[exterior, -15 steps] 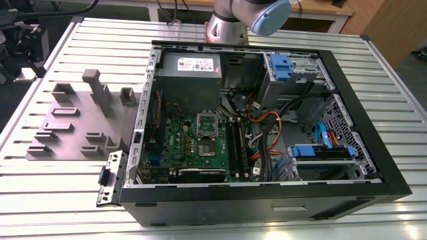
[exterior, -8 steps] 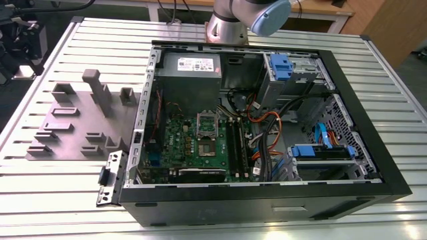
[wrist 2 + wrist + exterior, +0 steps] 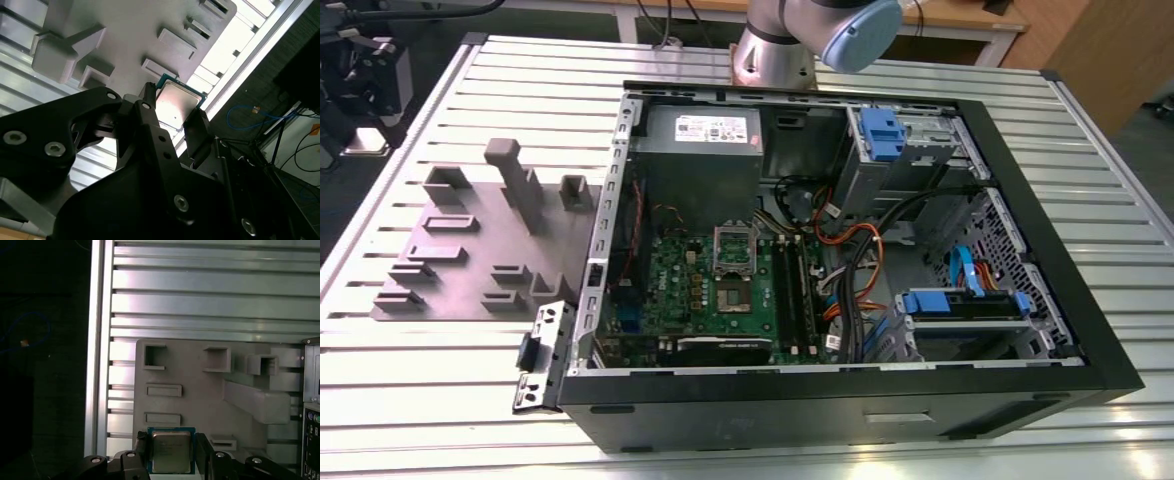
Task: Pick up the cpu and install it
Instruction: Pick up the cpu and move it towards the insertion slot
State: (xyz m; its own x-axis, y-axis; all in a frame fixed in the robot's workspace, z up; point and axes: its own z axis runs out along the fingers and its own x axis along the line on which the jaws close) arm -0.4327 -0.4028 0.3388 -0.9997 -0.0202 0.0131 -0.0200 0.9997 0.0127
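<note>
Fingers [image 3: 142, 456] are closed in on the cpu [image 3: 171, 452], one black finger on each of two opposite edges, so they're only as far apart as the chip is wide. In both wrist views the chip sits square between the tips. Its dull silver lid faces the camera and a thin teal-green rim shows round it. Same grip in the second wrist view: fingers [image 3: 152, 120] either side, cpu [image 3: 177, 102] in the middle.

The wrist is aimed at the table [image 3: 200, 295], with the ribbed aluminium slats and the grey plastic tray [image 3: 200, 390] behind the chip. The tray lies flat on the slats, with raised blocks and rectangular pockets all over it. The chip lines up with the tray's edge, near one small pocket. It's lifted clear of the tray, not touching it.

Exterior view: the arm [image 3: 767, 55] has its base at the far edge of the table behind the open PC case [image 3: 854, 410], and a blue-capped joint [image 3: 861, 32] sits just above that base. The tray [image 3: 467, 250] is just beside the case, on the exterior view's left. A green motherboard [image 3: 720, 280] lies flat inside the case.
</note>
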